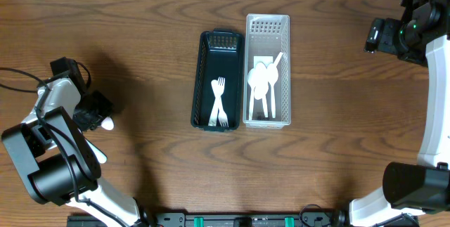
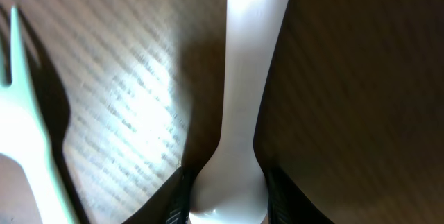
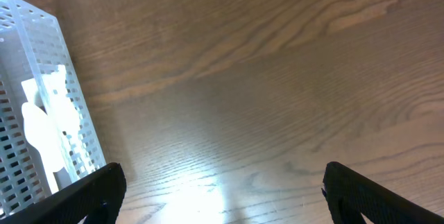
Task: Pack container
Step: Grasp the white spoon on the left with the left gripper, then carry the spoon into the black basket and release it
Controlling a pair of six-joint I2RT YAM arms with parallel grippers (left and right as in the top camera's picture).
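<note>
Left tool (image 2: 227, 200): clamps the handle of a white utensil (image 2: 243, 78) at the counter (image 2: 347, 78) left. Right tool (image 3: 222, 189): gapes wide, holds nothing, right of white basket (image 3: 76, 113).

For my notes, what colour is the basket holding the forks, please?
Dark green basket; clearest in overhead view.

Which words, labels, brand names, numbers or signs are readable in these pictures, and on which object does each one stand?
None: no text can be read in any view.
The dark basket, the white basket, the forks, the spoons, the table and the white utensil in the left gripper all bear no visible marking.
</note>
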